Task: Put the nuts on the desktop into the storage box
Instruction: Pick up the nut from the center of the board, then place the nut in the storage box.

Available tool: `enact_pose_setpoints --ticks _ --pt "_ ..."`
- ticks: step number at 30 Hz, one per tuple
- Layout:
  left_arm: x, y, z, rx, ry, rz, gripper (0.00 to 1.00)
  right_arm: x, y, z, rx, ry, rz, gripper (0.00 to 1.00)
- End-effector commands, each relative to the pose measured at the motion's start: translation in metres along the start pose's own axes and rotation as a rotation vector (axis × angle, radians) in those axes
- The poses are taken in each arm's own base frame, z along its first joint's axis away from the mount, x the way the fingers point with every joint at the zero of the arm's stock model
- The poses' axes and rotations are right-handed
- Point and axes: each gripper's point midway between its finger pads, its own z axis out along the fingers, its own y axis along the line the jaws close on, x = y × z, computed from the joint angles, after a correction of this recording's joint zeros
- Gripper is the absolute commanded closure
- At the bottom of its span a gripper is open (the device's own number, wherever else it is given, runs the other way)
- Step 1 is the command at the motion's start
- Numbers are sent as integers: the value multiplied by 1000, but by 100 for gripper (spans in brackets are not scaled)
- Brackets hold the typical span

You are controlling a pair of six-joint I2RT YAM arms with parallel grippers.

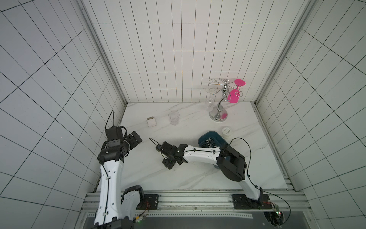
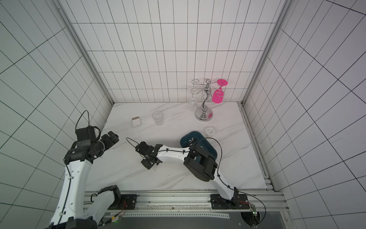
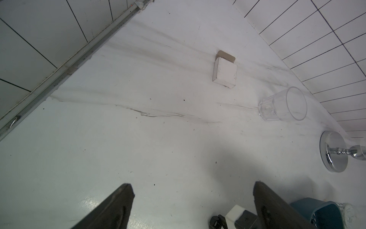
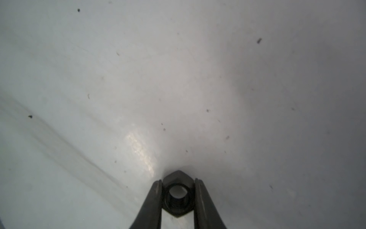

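Nut point(image 4: 177, 195) between jaws — right wrist only

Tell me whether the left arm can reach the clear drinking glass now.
Probably yes. The left gripper stands open, and only bare white marble desktop lies between it and the clear drinking glass; the small white carton sits off to one side.

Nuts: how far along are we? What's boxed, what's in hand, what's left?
Done: several nuts lie in the storage box. In hand: the right pincer is shut on a black nut at the desktop. Left: carry it to the box and release. No other loose nuts show, though the right arm hides part of the desktop. The left pincer is open, empty.
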Motion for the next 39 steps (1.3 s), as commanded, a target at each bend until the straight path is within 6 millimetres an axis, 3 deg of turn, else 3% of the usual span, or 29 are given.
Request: enact_pose_setpoints --ticks 1,5,10,15,19,28,34,39 --pt "-2 -13 -3 68 -19 15 2 -39 -38 -71 2 -202 166 86" --pt "2 -30 4 131 -9 25 2 -17 -96 -120 97 -255 287 85" --pt "26 -80 20 251 39 133 2 55 -180 -151 255 -189 480 85" --pt "52 -126 32 335 92 232 2 99 -233 -163 337 -144 616 84" --pt "62 -147 39 355 125 271 2 124 -266 -152 365 -61 698 85" --pt "60 -152 44 338 104 312 2 138 -298 -130 406 21 689 85" --pt "51 -149 45 306 63 328 2 139 -304 -115 397 54 685 83" --pt "45 -147 43 295 41 338 2 143 -307 -110 413 78 676 74"
